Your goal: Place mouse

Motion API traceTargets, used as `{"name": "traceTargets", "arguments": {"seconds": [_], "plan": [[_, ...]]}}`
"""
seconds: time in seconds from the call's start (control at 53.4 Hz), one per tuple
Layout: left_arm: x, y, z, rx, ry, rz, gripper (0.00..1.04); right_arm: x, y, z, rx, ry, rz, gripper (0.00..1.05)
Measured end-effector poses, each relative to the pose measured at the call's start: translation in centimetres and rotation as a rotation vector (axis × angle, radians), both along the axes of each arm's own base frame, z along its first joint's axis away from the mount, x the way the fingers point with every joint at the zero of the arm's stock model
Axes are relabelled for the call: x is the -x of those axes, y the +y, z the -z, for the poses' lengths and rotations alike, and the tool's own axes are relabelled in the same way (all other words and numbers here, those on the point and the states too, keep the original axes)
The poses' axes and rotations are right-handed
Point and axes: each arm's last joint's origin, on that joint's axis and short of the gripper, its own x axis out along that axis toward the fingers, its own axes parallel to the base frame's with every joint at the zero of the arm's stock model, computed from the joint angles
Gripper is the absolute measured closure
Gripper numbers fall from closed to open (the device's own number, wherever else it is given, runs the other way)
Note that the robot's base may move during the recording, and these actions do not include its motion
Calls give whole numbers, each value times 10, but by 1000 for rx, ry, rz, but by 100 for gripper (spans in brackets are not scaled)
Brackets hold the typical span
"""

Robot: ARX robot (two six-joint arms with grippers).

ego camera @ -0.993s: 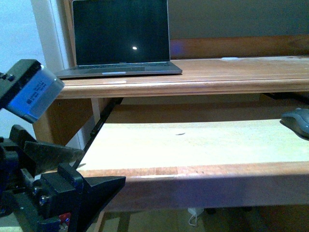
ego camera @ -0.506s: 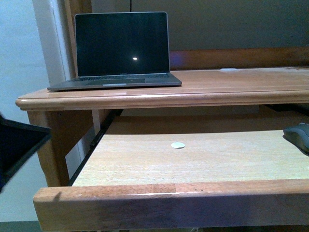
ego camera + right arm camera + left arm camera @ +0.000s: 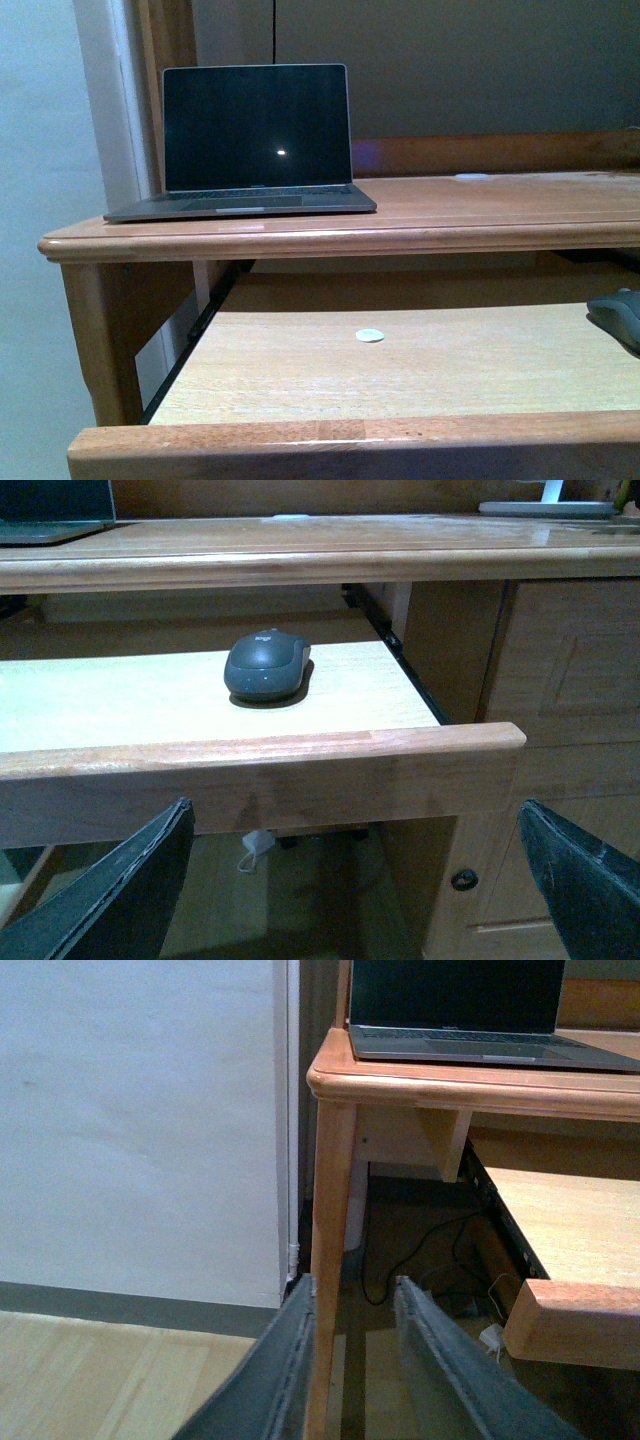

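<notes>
the right tool (image 3: 350, 880) gapes wide and empty before the pull-out shelf (image 3: 250, 755). the left tool (image 3: 352, 1290), narrowly parted and empty, hangs by the desk leg (image 3: 330, 1260). the mouse (image 3: 266, 666) lies ungrasped near the shelf's right end. further back, the laptop (image 3: 255, 140) sits on the desk (image 3: 480, 205). grasping and placing both remain.

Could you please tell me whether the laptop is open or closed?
Open: the laptop on the desk has its dark screen raised upright behind its keyboard.

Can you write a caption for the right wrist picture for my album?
Dark grey mouse resting on the pull-out tray, the open right gripper in front, not touching it.
</notes>
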Motion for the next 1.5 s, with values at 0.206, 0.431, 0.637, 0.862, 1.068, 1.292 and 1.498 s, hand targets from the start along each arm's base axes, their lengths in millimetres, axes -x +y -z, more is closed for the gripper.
{"name": "traceTargets", "arguments": {"seconds": [0.206,0.431,0.637,0.862,1.068,1.292,1.498], "plan": [[0,11,11,-7,2,8,102,-1,0,1,-31,38,-76,7],[0,14,19,-8,7,-8,102,-33,9,-16,-169,83,-216,7],[0,14,23,-8,7,-8,102,-68,30,-45,-163,43,-218,7],[0,14,36,-8,7,-8,102,-113,68,-69,-81,64,-227,7],[0,14,36,-8,3,-7,74,-158,91,-71,93,148,-113,7],[0,14,36,-8,3,-7,37,-183,92,-66,219,242,2,7],[0,14,36,-9,3,-7,6,-195,87,-56,270,340,37,7]]}}
